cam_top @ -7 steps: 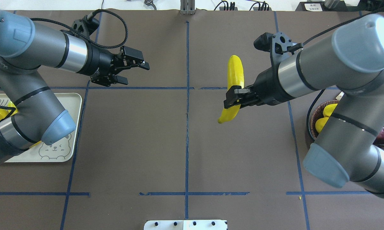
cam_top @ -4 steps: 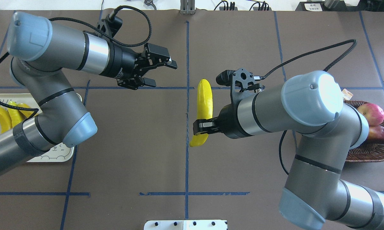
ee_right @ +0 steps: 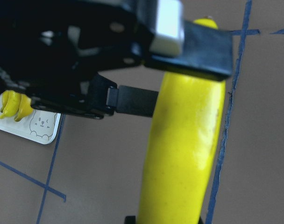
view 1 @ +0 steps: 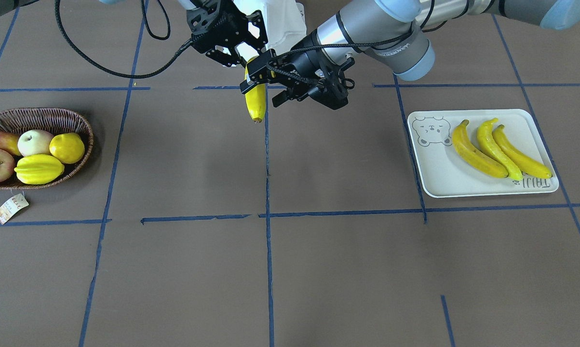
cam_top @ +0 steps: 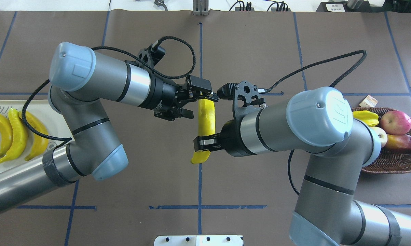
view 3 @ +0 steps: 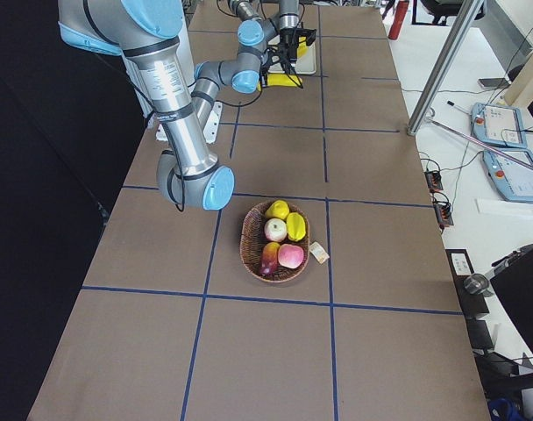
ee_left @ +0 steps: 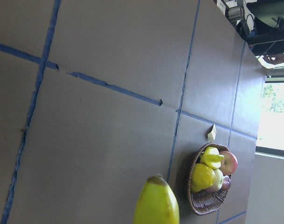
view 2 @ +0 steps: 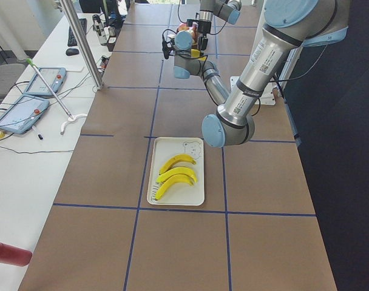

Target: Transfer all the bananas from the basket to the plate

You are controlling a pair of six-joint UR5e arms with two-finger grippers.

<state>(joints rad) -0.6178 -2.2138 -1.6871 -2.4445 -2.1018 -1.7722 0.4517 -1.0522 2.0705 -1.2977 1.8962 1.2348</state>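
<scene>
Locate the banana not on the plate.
In the overhead view the banana is mid-table, held by the right gripper, its far end at the left gripper.

Over the bench's middle I get no passage: the left gripper [cam_top: 200, 106] stands spread around the far end of the long yellow banana [cam_top: 206, 118], which the right gripper [cam_top: 203, 143] clamps. Toward the left edge, the brown paper cover [view 1: 343, 159] lies open up to the cream-white rectangular tray [view 1: 444, 178]. Its bear-printed end is free beside three yellow bananas [view 1: 487, 149].

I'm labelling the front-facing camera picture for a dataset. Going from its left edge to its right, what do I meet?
The wicker basket of fruit → held banana, in the air → plate, its bear drawing first → three bananas lying on it.
</scene>
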